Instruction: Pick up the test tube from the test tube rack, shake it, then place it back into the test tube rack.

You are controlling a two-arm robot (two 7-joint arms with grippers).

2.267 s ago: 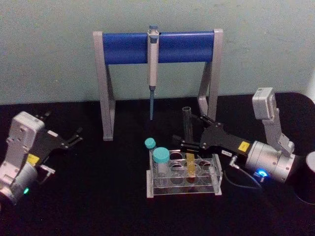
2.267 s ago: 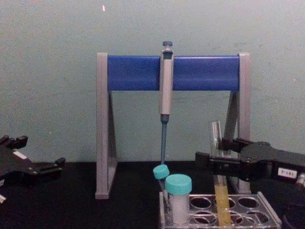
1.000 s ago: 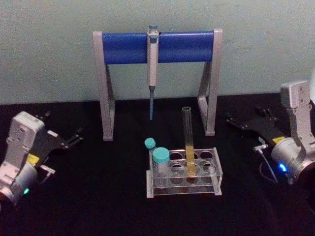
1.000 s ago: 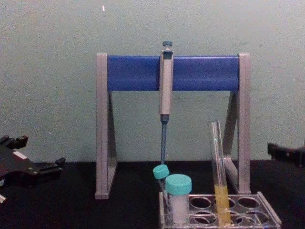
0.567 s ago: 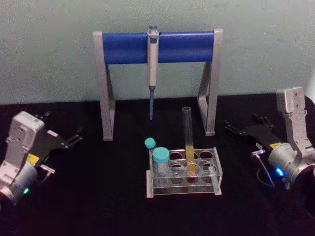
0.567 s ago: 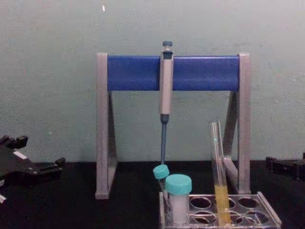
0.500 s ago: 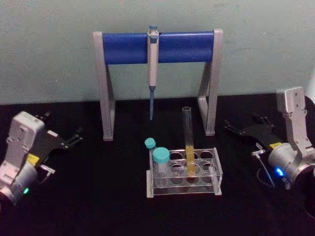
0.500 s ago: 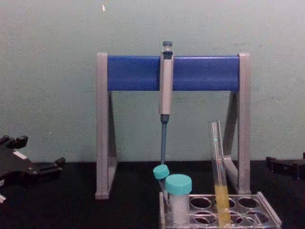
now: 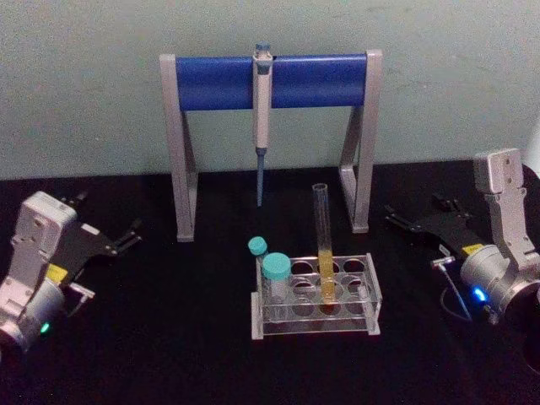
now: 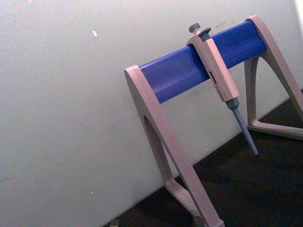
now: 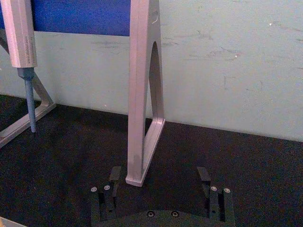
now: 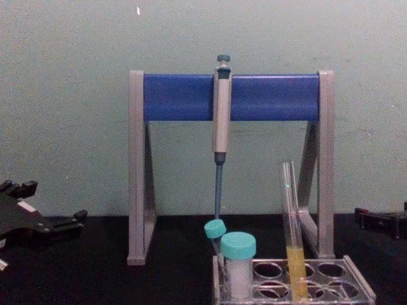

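Observation:
The test tube [image 9: 321,240], a long clear glass tube with yellow liquid at the bottom, stands upright in a rear hole of the test tube rack [image 9: 312,326] at the table's middle. In the chest view the test tube [image 12: 291,222] rises from the rack [image 12: 359,291] with nothing touching it. My right gripper [image 9: 414,212] rests open well to the right of the rack, its fingers [image 11: 115,176] spread with nothing between them. At the far left my left gripper [image 9: 108,215] is parked, open and empty.
Two teal-capped white vials [image 9: 275,277] stand at the rack's left end. Behind the rack is a tall grey-legged stand with a blue crossbar [image 9: 270,82], and a grey-blue pipette [image 9: 261,118] hangs from it. The black tabletop is bare around the rack.
The right gripper, at the tube's upper part 2.3 s ago, has drawn back to the right without it. The tube stays in the rack. Nothing moved in the last half second.

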